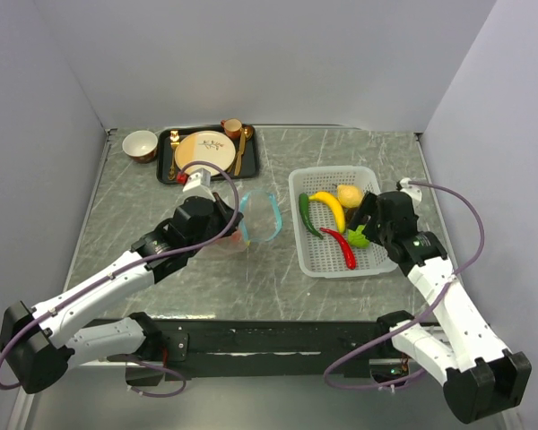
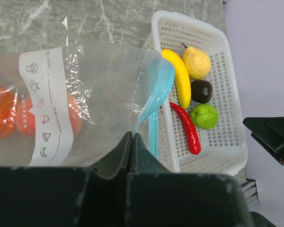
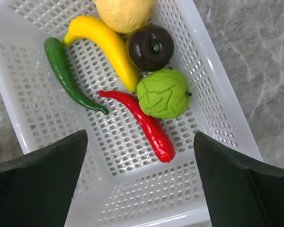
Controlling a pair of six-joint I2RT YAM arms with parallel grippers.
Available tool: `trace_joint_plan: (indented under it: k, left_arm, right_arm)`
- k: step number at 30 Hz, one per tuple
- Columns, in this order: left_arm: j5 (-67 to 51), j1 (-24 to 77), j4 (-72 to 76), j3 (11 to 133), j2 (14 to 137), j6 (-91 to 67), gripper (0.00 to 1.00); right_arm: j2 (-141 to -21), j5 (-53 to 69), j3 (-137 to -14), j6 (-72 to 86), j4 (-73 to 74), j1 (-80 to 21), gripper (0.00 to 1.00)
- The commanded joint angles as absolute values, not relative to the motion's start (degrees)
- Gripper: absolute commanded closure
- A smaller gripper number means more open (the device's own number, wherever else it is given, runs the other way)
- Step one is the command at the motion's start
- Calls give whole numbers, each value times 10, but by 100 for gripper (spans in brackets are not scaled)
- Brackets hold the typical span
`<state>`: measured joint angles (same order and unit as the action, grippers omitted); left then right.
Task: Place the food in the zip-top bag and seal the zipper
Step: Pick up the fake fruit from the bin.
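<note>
My left gripper is shut on the edge of the clear zip-top bag and holds its mouth open, the teal zipper curving toward the basket. An orange tomato lies inside the bag. The bag's mouth also shows in the top view. My right gripper is open and empty above the white basket, which holds a yellow banana, red chilli, green pepper, lime-green ball, dark fruit and yellow pear.
A black tray at the back carries the beige-and-orange plate, a cup and gold cutlery. A small bowl stands left of the tray. Grey walls close in the table on three sides.
</note>
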<state>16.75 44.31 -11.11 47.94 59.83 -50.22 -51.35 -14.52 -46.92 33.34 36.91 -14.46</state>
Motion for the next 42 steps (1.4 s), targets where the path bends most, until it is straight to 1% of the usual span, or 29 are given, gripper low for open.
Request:
trace_joint_plan:
  k: [1, 4, 7, 10, 14, 23, 26, 27, 32, 33, 40, 42]
  left_arm:
    - [159, 442, -103, 500, 597, -486, 99]
    - [147, 442, -93, 506, 610, -484, 99]
    - [136, 442, -98, 519, 619, -479, 99]
    - [138, 442, -110, 525, 620, -471, 99]
    - [128, 442, -87, 512, 624, -468, 99]
    - [94, 441, -79, 517, 643, -473, 99]
    - [90, 441, -79, 513, 640, -474, 99]
    - [87, 442, -78, 512, 638, -473, 99]
    - [86, 442, -83, 503, 631, -475, 99]
    - [87, 442, -83, 503, 630, -475, 99]
    - [98, 441, -97, 505, 621, -468, 99]
    - [101, 441, -91, 498, 616, -468, 99]
  right_arm:
    - [-478, -119, -447, 329, 338, -128, 0]
    - [-482, -105, -447, 314, 335, -123, 0]
    - [-514, -111, -466, 305, 351, -119, 0]
    - [-541, -133, -484, 304, 359, -119, 0]
    - [-555, -154, -492, 307, 358, -116, 0]
    - [-633, -120, -466, 320, 306, -113, 0]
    - [-652, -127, -457, 322, 284, -113, 3]
    - [-656, -131, -456, 321, 279, -113, 5]
    - [-702, -158, -464, 317, 276, -113, 7]
    - [-707, -155, -465, 316, 275, -113, 10]
    - [-744, -158, -467, 317, 275, -112, 11]
    - [-750, -160, -471, 315, 279, -113, 14]
